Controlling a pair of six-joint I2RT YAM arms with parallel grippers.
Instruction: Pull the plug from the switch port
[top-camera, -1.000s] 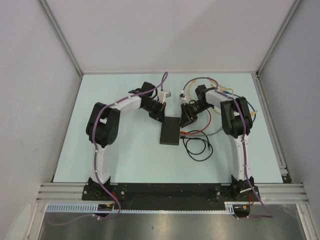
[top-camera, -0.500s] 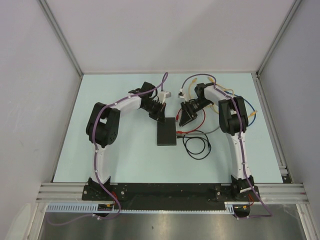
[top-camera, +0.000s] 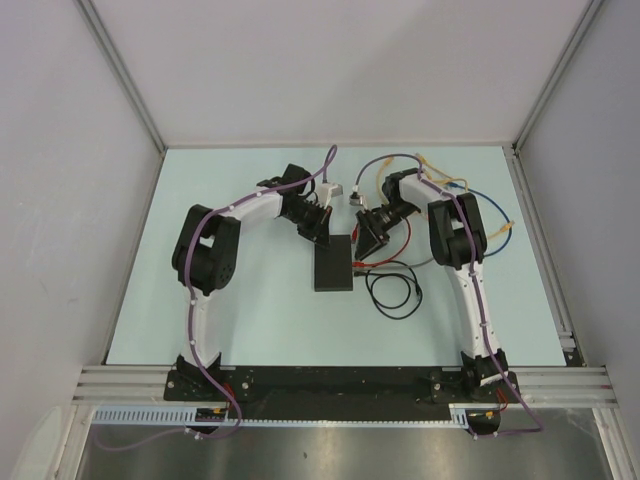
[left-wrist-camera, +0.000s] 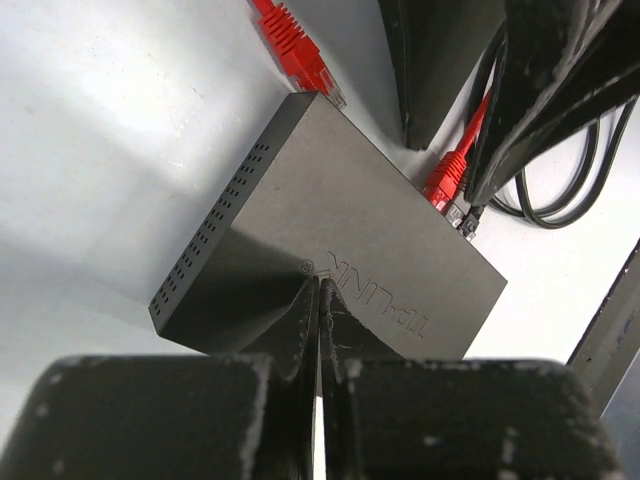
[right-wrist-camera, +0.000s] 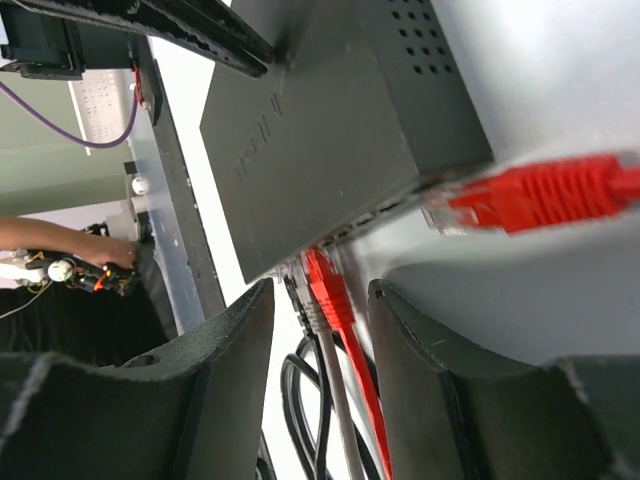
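The switch (top-camera: 333, 268) is a flat black box lying mid-table. My left gripper (left-wrist-camera: 320, 287) is shut, and its tips press down on the switch's (left-wrist-camera: 340, 240) top by the embossed logo. A red plug (right-wrist-camera: 325, 285) sits in a port on the switch's (right-wrist-camera: 330, 130) side, with a grey plug beside it. My right gripper (right-wrist-camera: 320, 295) is open. Its fingers (right-wrist-camera: 240, 340) stand either side of both plugs with a gap all round. In the top view the right gripper (top-camera: 368, 243) is at the switch's right edge. The seated red plug (left-wrist-camera: 447, 185) also shows in the left wrist view.
A loose red plug (right-wrist-camera: 540, 200) lies unplugged on the table just off the switch's far corner. Red cable (top-camera: 385, 264) and a loop of black cable (top-camera: 392, 295) lie right of the switch. Coloured cables (top-camera: 480, 195) trail at the back right.
The right gripper has moved left, up to the switch's port side. The switch has turned slightly, squarer to the table. The left gripper has stayed shut on its top.
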